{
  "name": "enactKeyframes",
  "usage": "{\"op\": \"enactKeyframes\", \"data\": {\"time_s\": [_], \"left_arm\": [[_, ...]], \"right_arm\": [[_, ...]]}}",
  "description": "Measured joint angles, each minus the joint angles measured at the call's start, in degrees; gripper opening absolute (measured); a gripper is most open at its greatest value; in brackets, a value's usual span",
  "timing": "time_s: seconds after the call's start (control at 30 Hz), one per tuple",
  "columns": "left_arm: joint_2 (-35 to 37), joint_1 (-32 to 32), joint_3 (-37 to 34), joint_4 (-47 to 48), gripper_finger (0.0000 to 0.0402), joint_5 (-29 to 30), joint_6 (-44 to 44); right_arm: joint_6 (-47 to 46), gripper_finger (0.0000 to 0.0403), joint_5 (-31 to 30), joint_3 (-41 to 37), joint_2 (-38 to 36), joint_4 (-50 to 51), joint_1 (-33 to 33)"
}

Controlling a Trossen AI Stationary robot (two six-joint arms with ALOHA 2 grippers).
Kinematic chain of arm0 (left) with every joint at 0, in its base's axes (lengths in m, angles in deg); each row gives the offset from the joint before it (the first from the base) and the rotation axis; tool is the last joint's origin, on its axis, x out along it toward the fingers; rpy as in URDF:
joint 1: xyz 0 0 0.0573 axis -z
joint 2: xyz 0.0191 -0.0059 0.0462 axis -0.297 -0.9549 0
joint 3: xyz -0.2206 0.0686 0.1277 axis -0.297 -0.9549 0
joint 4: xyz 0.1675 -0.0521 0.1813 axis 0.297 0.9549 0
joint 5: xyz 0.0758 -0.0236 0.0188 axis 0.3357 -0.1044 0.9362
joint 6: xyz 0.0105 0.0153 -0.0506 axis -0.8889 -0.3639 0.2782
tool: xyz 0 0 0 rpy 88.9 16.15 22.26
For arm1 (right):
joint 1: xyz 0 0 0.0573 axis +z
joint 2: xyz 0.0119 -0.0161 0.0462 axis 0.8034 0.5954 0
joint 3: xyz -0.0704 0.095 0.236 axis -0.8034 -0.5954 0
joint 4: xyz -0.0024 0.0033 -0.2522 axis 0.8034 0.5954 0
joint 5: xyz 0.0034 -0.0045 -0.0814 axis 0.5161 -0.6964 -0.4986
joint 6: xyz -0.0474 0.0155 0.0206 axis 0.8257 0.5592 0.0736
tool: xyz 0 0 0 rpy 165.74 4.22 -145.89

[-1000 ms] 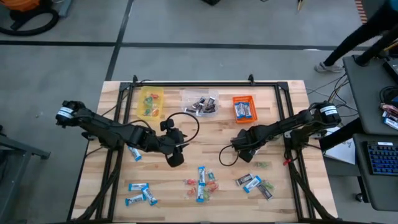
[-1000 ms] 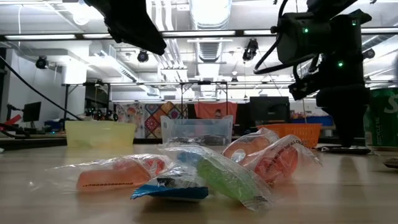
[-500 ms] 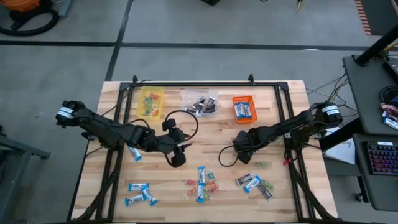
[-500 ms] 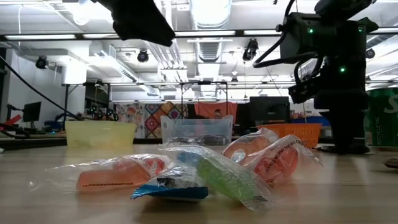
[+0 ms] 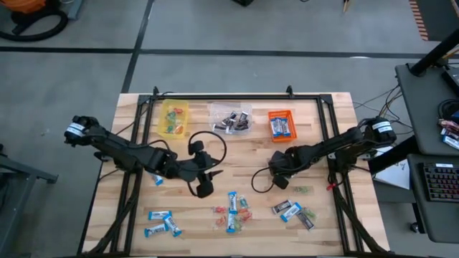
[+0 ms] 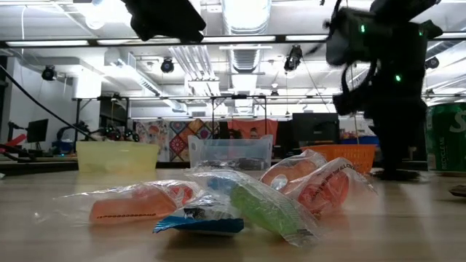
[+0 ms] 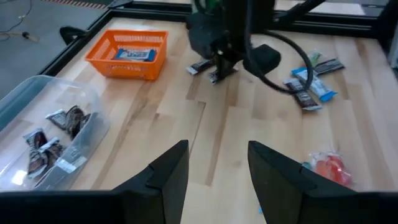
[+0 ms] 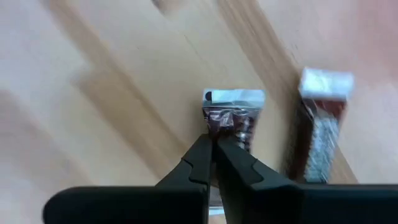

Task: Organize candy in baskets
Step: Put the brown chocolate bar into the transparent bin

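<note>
**Right claw pinched on a dark candy near the orange basket**

The right claw (image 8: 214,144) is down at the wooden table (image 5: 244,147), just in front of the orange basket (image 5: 281,125). In the right wrist view its two fingers (image 8: 194,163) meet, closed on the edge of a dark brown wrapped candy (image 8: 231,116). A second dark brown piece (image 8: 320,127) lies just beside it on the boards, untouched. The left wrist view shows the same arm from across the table, its tip at the two dark pieces near the orange basket.

The left claw (image 5: 204,185) hangs above the middle of the table, its fingers (image 7: 160,180) apart with nothing between them.

Three baskets stand in a row along the far side of the table. The yellow basket (image 5: 173,118) holds small red, orange and green pieces. The clear basket (image 5: 230,118) holds dark wrapped pieces. The orange basket holds blue-and-white bars.

Loose candy is spread over the near half of the table. A blue-and-white bar (image 5: 156,178) lies close under the left arm, and more blue-and-white bars (image 5: 161,221) sit near the front left corner. A mixed cluster (image 5: 234,206) of blue bars and small red and green pieces lies at the front centre; the low view shows these up close in clear wrappers. A further group (image 5: 294,211) of blue and dark pieces lies toward the front right, with a small green piece (image 5: 302,190) a little behind it.
</note>
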Motion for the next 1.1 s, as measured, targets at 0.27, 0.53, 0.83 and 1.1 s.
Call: {"op": "enactKeyframes", "data": {"time_s": [0.27, 0.53, 0.83, 1.1], "left_arm": [[-0.01, 3.05, -6.92, -13.12, 0.0149, -0.03, -4.24], [-0.03, 3.52, -17.8, -33.39, 0.0149, -0.13, -6.1], [-0.03, 3.59, -25.49, -55.32, 0.0149, -3.36, -10.4], [-2.31, 3.63, -27.92, -66.97, 0.0149, -10.04, -12.51]], "right_arm": [[5.51, 0.0008, 0.22, 0.04, -8.2, -12.01, 0.48], [16.76, 0.0008, 5.16, -0.39, -9.1, -36.52, 0.48], [28.54, 0.0008, 21.52, -0.4, -1.69, -70.06, 0.46], [33.65, 0.0008, 28.36, 0.42, 2.67, -84.91, 0.46]]}}
